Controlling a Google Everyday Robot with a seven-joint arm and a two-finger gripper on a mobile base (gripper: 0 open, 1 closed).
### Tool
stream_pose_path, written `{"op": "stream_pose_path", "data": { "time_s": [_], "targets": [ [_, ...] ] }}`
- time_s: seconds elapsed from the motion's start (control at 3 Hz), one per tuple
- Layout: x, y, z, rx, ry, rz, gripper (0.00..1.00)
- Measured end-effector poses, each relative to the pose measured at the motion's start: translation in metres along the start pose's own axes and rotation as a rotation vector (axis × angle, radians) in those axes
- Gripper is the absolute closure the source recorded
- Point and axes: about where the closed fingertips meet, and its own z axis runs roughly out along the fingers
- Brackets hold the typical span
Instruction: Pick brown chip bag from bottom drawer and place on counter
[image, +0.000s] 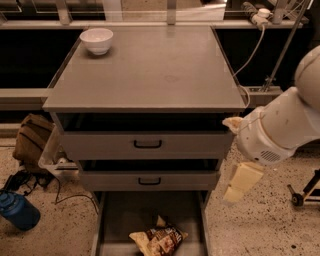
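The brown chip bag (159, 240) lies crinkled on the floor of the open bottom drawer (145, 210), near its front. The counter (150, 70) is the flat grey top of the cabinet. My white arm (280, 130) comes in from the right. My cream-coloured gripper (239, 186) hangs beside the cabinet's right side, level with the middle drawer. It is above and to the right of the bag and apart from it, with nothing seen in it.
A white bowl (97, 40) stands on the counter's far left corner. Two upper drawers with black handles (147, 144) sit slightly open. A tan backpack (31, 140), cables and a blue bottle (19, 211) lie on the floor at left. A wheeled stand (305, 192) is at right.
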Motion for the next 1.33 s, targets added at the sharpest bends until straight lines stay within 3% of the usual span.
{"op": "stream_pose_path", "data": {
  "time_s": [0.33,0.67,1.0,1.33],
  "targets": [
    [0.004,0.022,0.071,-0.086,-0.070,0.013,0.00],
    [0.006,0.033,0.143,-0.113,-0.128,0.036,0.00],
    [0.006,0.021,0.150,-0.059,-0.143,0.046,0.00],
    [0.006,0.021,0.150,-0.058,-0.143,0.045,0.00]
  ]
}}
